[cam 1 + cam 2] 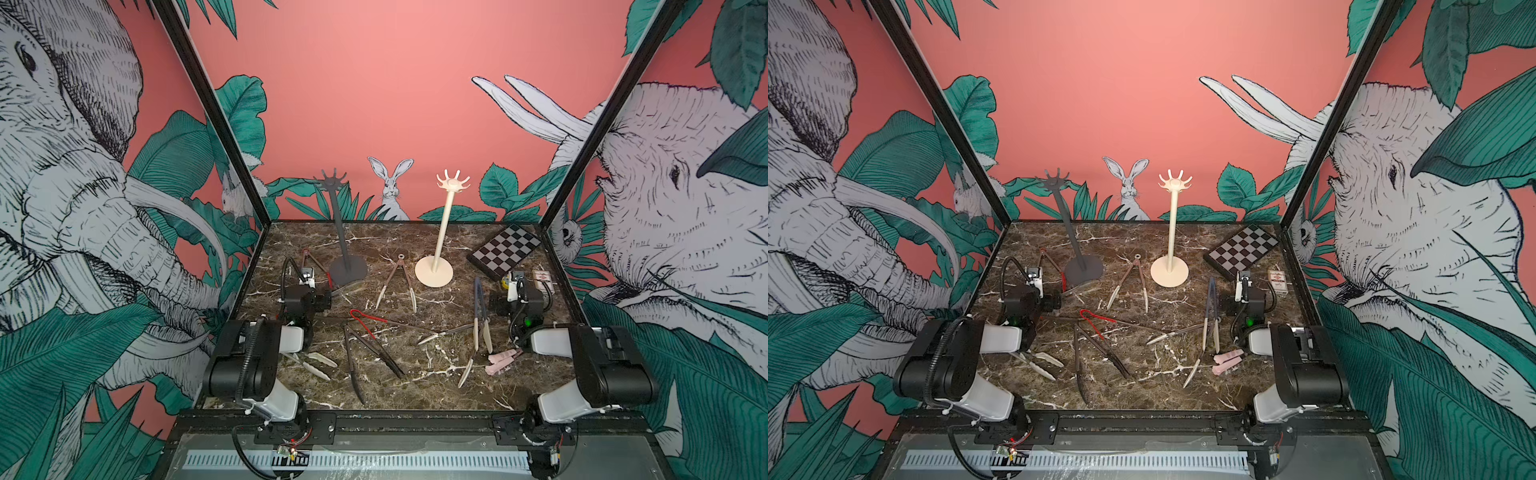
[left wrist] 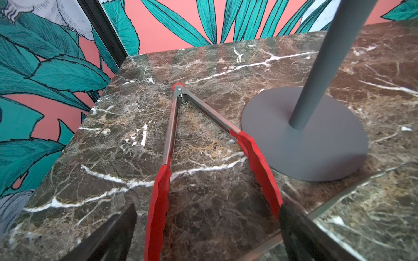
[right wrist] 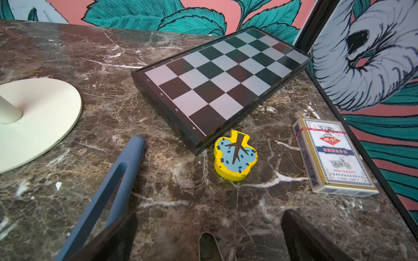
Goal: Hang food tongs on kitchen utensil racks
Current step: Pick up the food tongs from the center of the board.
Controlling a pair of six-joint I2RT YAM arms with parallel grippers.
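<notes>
Two kitchen utensil racks stand at the back of the table, a dark grey one [image 1: 340, 232] and a cream one [image 1: 442, 237], both with bare hooks. Several food tongs lie flat: red-tipped [image 2: 172, 126], brown [image 1: 397, 278], a red loop pair [image 1: 365, 318], black [image 1: 365, 353], cream-tipped [image 1: 316, 365], pink-tipped [image 1: 503, 361] and blue-handled [image 3: 108, 192]. My left gripper [image 2: 208, 235] is open low over the table, with both red tips lying between its fingers beside the grey rack's base [image 2: 316, 144]. My right gripper [image 3: 205, 235] is open over the end of a pair of tongs, the blue handle beside one finger.
A chessboard [image 3: 221, 76] lies at the back right corner. A yellow toy block [image 3: 235, 156] and a pack of cards [image 3: 332, 156] sit just in front of it, ahead of my right gripper. Printed walls close the table's sides and back.
</notes>
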